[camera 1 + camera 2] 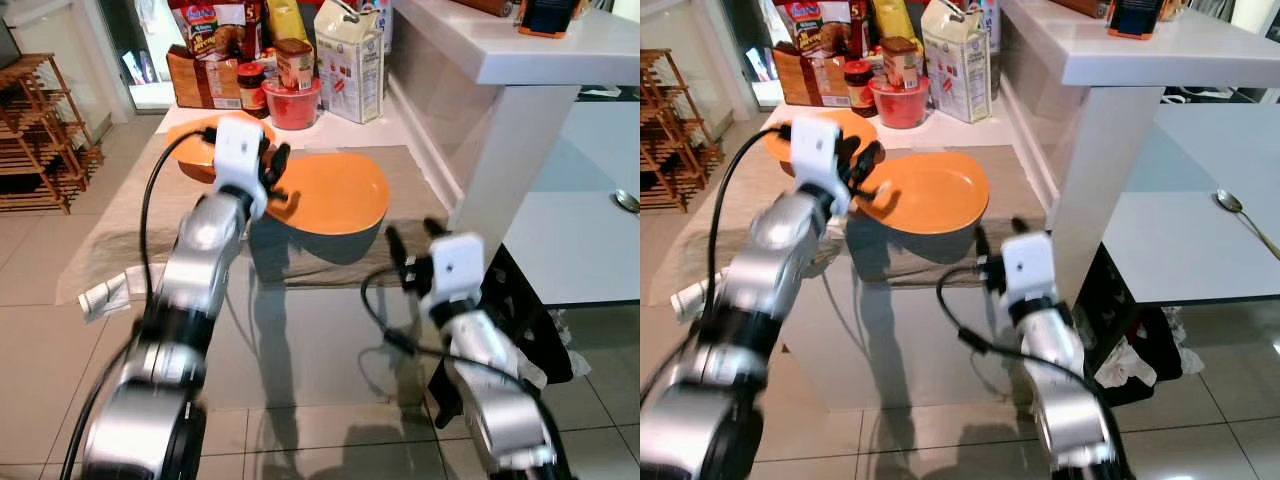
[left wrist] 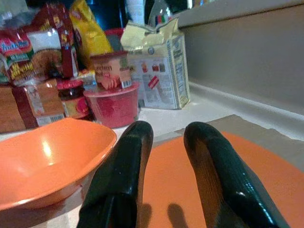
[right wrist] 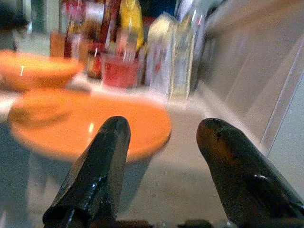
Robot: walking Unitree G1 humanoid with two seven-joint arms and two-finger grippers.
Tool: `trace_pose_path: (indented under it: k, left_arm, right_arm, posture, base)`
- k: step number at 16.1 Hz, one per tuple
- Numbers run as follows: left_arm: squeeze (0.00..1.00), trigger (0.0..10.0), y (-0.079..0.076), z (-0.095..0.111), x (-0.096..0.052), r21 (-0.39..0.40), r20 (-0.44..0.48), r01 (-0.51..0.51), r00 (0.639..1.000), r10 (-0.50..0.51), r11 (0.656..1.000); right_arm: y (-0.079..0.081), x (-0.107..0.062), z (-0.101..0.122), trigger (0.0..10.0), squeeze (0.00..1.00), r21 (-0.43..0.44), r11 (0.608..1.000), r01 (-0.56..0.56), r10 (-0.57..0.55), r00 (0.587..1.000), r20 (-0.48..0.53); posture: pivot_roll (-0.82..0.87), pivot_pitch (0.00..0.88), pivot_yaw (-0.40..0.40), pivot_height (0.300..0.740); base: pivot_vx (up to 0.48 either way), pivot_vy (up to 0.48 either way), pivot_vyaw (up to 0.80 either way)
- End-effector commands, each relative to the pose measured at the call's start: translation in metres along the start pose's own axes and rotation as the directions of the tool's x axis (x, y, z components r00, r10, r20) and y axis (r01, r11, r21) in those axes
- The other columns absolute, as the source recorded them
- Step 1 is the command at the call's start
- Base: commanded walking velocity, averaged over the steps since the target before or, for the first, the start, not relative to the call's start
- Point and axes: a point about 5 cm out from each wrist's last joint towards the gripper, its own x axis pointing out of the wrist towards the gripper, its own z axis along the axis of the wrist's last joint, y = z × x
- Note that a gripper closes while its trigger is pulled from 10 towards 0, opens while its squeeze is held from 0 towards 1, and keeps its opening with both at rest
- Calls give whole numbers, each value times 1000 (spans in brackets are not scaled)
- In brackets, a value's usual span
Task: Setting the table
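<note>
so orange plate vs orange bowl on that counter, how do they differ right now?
Shape: the orange plate is flat and shallow; the orange bowl is deep with raised sides.
Position: the plate is nearer the counter's front edge; the bowl sits further back, nearer the groceries.
Contact: the left gripper is above the plate, fingers apart, so it isn't gripped; nothing touches the bowl.
Shared: same glossy orange.

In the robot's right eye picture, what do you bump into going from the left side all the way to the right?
Wooden rack → left pincer → orange plate → right pincer → white counter post → spoon on the white table.
</note>
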Motion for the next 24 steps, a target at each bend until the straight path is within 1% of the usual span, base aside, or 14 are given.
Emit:
trace_pose_path:
  k: [1, 2, 3, 4, 5, 6, 7, 9, 10, 11, 14, 17, 23, 24]
  left_arm:
    - [0, 10000, 1, 11, -12, 21, 79, -18, 997, 16, 1000]
    - [0, 10000, 3, 6, -25, 24, 66, -41, 997, 39, 999]
    - [0, 10000, 3, 1, -43, -6, 39, -47, 998, 47, 999]
    - [0, 10000, 5, -3, -65, -24, 2, -58, 998, 58, 998]
    - [0, 10000, 10, -5, -88, -40, -41, -97, 995, 95, 994]
    - [0, 10000, 14, -4, -99, -44, -47, -122, 992, 120, 992]
    - [0, 10000, 17, 5, -111, -14, -34, -152, 988, 151, 988]
    - [0, 10000, 14, 12, -106, 12, -32, -147, 989, 148, 989]
    - [0, 10000, 10, 15, -102, 28, -25, -135, 990, 136, 990]
    - [0, 10000, 7, 18, -102, 21, -14, -127, 992, 127, 992]
    - [0, 10000, -4, 31, -102, 72, 41, -95, 995, 92, 993]
    - [0, 10000, -11, 37, -98, 60, 66, -70, 996, 66, 996]
    - [0, 10000, -12, 40, -96, 32, 87, -101, 991, 98, 994]
    - [0, 10000, -10, 43, -95, 21, 100, -120, 988, 118, 992]
  right_arm:
    - [-9, 8, 23, 10000, 0, -1, 999, 41, -41, 994, 106]
    - [-13, 12, 28, 10000, 0, 2, 999, 53, -53, 992, 118]
    - [-16, 11, 31, 10000, 0, 4, 998, 65, -65, 991, 121]
    - [-18, 7, 31, 10000, 0, 5, 997, 73, -73, 990, 120]
    - [-19, 1, 30, 10000, 0, 4, 997, 78, -78, 991, 110]
    - [-21, -3, 29, 10000, 0, 4, 996, 85, -85, 991, 101]
    - [-22, -7, 25, 10000, 0, 5, 995, 98, -98, 991, 86]
    - [-19, -5, 23, 10000, 0, 11, 996, 93, -94, 992, 80]
    - [-14, -2, 23, 10000, 0, 17, 997, 76, -77, 993, 84]
    - [-14, 0, 24, 10000, 0, 15, 997, 72, -74, 993, 94]
    - [-13, 4, 26, 10000, 0, 2, 997, 80, -80, 990, 115]
    - [-11, 8, 26, 10000, 0, -7, 997, 77, -75, 988, 132]
    - [-6, 11, 23, 10000, 0, -3, 999, 49, -48, 990, 134]
    - [-5, 12, 23, 10000, 0, -1, 999, 45, -45, 990, 135]
  posture:
    - [-48, 0, 26, 740]
    - [-47, 0, 30, 740]
    - [-43, 0, 31, 740]
    - [-44, 0, 38, 740]
    - [-44, 0, 39, 740]
    - [-35, 0, 39, 740]
    - [-16, 0, 35, 740]
    - [-9, 0, 29, 740]
    - [-8, 0, 27, 740]
    - [-6, 0, 26, 740]
    - [-3, 0, 22, 740]
    - [-3, 0, 18, 740]
    - [2, 0, 10, 740]
    - [2, 0, 10, 740]
  base:
    - [0, 0, 0]
    - [0, 0, 0]
    - [0, 0, 0]
    - [0, 0, 0]
    - [0, 0, 0]
    - [0, 0, 0]
    - [0, 0, 0]
    - [0, 0, 0]
    - [472, 0, 0]
    - [472, 0, 0]
    - [480, 0, 0]
    - [480, 0, 0]
    - [471, 0, 0]
    - [0, 0, 0]
